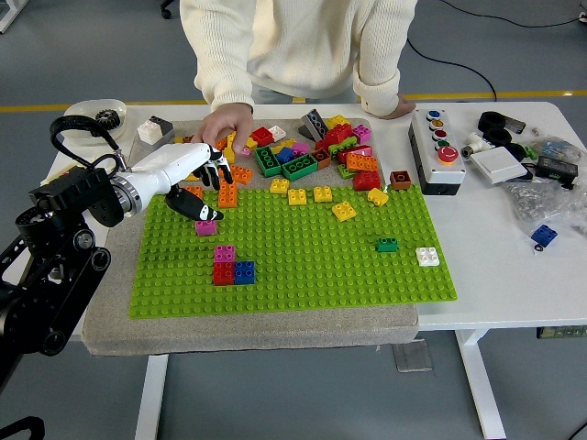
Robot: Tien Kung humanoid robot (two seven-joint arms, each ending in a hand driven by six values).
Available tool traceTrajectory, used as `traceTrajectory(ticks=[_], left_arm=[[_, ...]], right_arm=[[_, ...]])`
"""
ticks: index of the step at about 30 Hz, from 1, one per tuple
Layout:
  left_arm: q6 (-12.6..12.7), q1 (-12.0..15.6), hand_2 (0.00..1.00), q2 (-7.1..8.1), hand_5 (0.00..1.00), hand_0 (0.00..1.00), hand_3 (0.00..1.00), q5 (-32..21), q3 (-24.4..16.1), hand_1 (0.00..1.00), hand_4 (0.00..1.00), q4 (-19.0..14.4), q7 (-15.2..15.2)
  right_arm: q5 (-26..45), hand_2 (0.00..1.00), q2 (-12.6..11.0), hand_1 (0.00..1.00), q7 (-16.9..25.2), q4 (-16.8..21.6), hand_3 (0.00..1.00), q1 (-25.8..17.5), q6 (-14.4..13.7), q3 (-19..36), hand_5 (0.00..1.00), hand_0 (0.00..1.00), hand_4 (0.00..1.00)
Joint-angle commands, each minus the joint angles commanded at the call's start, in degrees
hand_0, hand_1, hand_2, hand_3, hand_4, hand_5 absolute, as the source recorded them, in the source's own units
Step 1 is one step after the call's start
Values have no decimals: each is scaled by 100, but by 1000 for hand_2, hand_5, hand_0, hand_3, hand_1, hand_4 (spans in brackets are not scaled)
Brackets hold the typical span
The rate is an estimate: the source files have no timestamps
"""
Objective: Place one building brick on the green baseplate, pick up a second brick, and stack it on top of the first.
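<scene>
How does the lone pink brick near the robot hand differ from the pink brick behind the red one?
The lone pink brick sits directly on the green baseplate, just below the left robot hand; the other pink brick sits right behind a red brick, nearer the table's front edge. The lone one has nothing beside it; the other one's red neighbour has a blue brick alongside. Both are pink and look similar in size.

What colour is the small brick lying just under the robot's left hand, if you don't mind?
Pink; the small brick sits on the green baseplate, clearest in the head view.
</scene>
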Motion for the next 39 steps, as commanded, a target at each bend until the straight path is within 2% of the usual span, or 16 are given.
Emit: traceTrajectory(ticks=[5, 6, 11, 12, 20, 27, 30, 31, 32, 39], left_arm=[[-91, -56, 537, -1, 139, 561, 545, 0, 20, 543, 998, 113, -74], [-113, -82, 570, -4, 133, 641, 567, 0, 44, 612, 998, 167, -94], [-256, -242, 570, -81, 133, 641, 567, 0, 105, 612, 998, 497, -132], [-277, -262, 606, -92, 152, 702, 610, 0, 108, 657, 998, 537, -129], [-436, -463, 618, -283, 152, 711, 637, 0, -19, 666, 998, 931, 5], [-525, -441, 620, -382, 160, 711, 638, 0, -299, 667, 998, 1059, 135], [-667, -421, 620, -410, 160, 711, 638, 0, -422, 667, 998, 1014, 348], [-683, -418, 595, -415, 175, 667, 637, 0, -433, 636, 998, 1006, 390], [-705, -409, 595, -427, 175, 667, 637, 0, -449, 636, 998, 991, 507], [-587, -374, 587, -486, 172, 661, 642, 0, -468, 623, 998, 1001, 1203]], right_arm=[[0, 710, 1, 640, -3, 0, 590, 1, -1, 8, 416, 740, 827], [0, 711, -1, 639, -5, 0, 589, 0, 0, 11, 416, 741, 827], [0, 711, -9, 639, -4, 0, 589, 0, 1, 19, 416, 741, 827], [0, 711, -9, 641, -4, 0, 589, 1, 1, 18, 415, 741, 827], [0, 710, -17, 640, -6, 0, 588, 8, 3, 13, 415, 741, 826], [7, 711, -22, 639, 2, 0, 589, 14, -1, -1, 415, 741, 826], [0, 711, -25, 639, -9, 0, 589, -6, 0, 26, 415, 741, 826], [0, 710, -25, 640, -10, 0, 589, -7, -1, 26, 415, 741, 826], [0, 710, -26, 640, -8, 0, 589, -8, -2, 23, 415, 741, 826], [1, 710, -25, 640, 0, 0, 588, 11, 0, 4, 415, 741, 826]])
